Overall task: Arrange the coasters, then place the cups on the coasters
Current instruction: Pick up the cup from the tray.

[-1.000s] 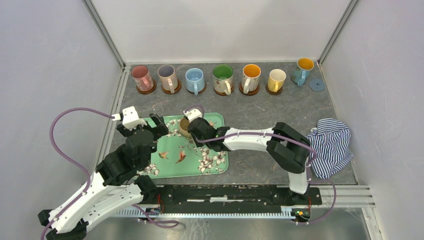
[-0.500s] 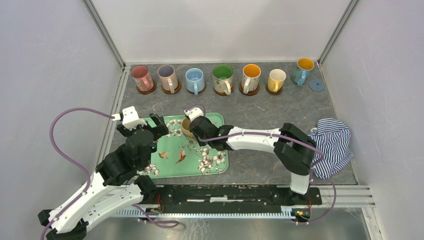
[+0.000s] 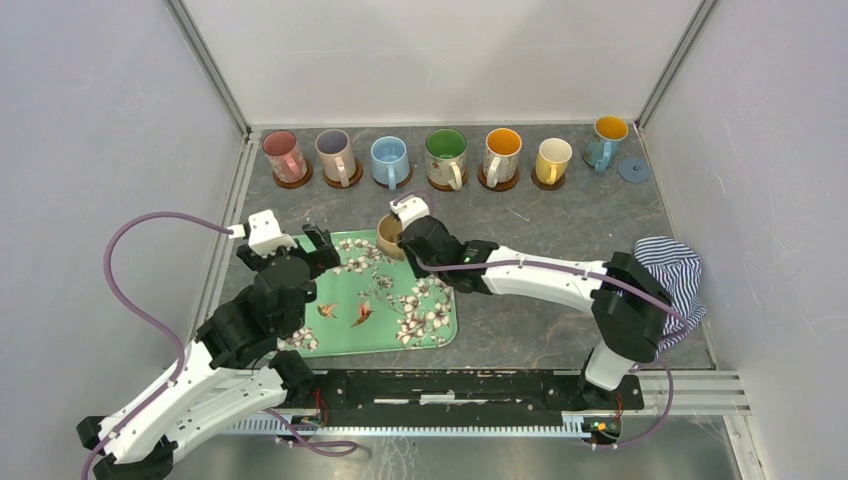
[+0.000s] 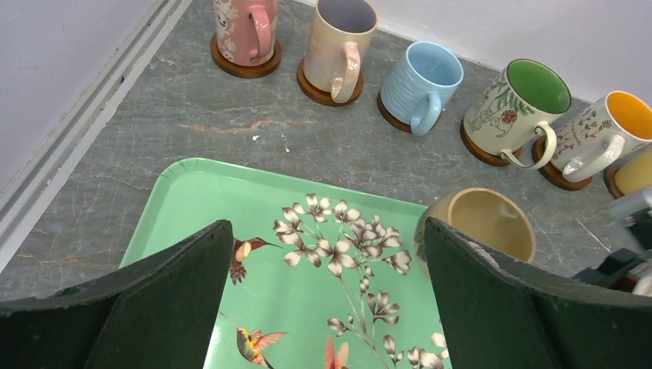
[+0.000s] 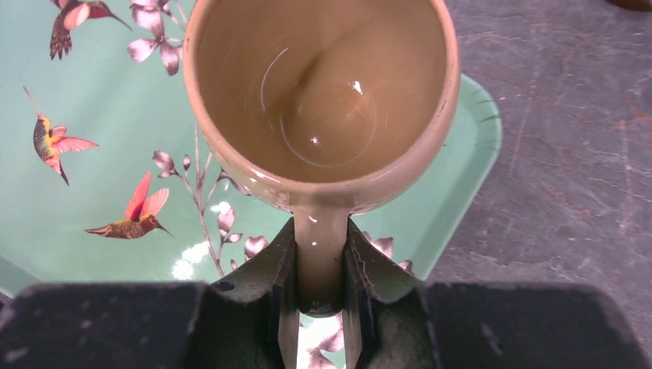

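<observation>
My right gripper [image 3: 408,238] [image 5: 319,265] is shut on the handle of a tan cup [image 3: 390,234] [image 5: 319,92], which is upright over the far right corner of the green floral tray [image 3: 340,335]. Along the back stand the pink [image 3: 284,155], lilac [image 3: 335,153], light blue [image 3: 389,160], green [image 3: 446,155], orange [image 3: 502,153] and yellow [image 3: 552,159] cups, each on a brown coaster [image 3: 293,182]. A blue-grey coaster [image 3: 633,169] lies bare beside a teal cup [image 3: 605,140]. My left gripper [image 3: 305,246] [image 4: 323,300] is open over the tray's left part, holding nothing.
A striped cloth [image 3: 662,290] lies bunched at the right, by the right arm's elbow. The enclosure's walls and metal rails border the dark stone table [image 3: 560,225] on three sides. The tan cup [image 4: 483,223] shows just right of my left fingers.
The right arm has lifted the tan cup and moved it slightly back and to the right. The left arm has barely moved.
</observation>
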Available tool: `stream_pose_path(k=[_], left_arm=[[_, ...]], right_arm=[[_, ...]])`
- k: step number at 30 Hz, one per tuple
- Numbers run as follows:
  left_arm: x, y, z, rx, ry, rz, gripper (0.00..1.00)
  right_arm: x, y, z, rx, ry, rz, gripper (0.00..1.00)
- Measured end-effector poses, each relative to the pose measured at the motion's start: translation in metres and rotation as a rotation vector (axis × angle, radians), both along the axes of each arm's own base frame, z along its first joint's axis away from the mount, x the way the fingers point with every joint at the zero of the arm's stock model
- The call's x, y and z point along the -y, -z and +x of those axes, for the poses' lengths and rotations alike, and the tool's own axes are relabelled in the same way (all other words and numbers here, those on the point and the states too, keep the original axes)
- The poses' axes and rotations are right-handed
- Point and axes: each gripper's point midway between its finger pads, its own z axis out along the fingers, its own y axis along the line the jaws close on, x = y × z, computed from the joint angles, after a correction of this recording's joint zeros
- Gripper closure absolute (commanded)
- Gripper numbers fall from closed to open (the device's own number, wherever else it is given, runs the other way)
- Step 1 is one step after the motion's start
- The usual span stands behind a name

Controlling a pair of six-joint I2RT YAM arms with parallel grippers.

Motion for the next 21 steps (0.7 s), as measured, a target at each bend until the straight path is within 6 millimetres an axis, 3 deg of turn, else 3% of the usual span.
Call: stream_pose_path(k=[8, 21], left_arm=[[0.002, -0.003, 0.003, 0.007, 0.007, 0.018, 0.0], [0.01, -0.006, 0.01, 0.017, 0.02, 0.04, 0.0]], right_arm=[[0.03, -0.023, 0.013, 0.036, 0.053, 0.032, 1.0], [0.098, -0.035, 0.035, 0.054, 0.192, 0.053, 1.0]])
